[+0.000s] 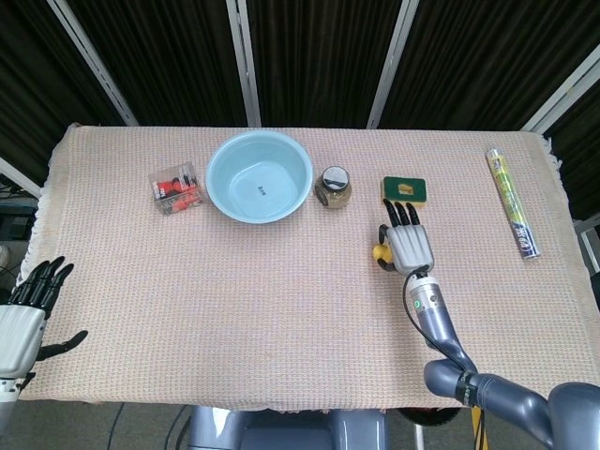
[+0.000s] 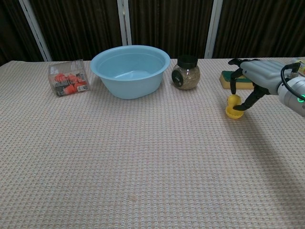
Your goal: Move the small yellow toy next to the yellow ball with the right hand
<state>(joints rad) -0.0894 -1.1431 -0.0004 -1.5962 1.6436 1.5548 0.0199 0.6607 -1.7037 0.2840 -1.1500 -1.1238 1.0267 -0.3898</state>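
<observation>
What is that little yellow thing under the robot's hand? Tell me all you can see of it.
The small yellow toy is a smooth, glossy, rounded piece that looks like plastic, with a wider base and a smaller bump on top. Its exact shape is too small to make out. It sits on the woven tablecloth, just in front of a green and yellow block. The right hand arches over it, with a dark fingertip and the thumb at its sides.

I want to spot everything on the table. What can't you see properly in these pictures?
- Yellow ball: not made out in either view.
- Small yellow toy: head view, mostly covered by the right hand; its shape is unclear.
- Left hand: head view, cut by the frame edge; absent from chest view.
- Tube: label too small to read.
</observation>
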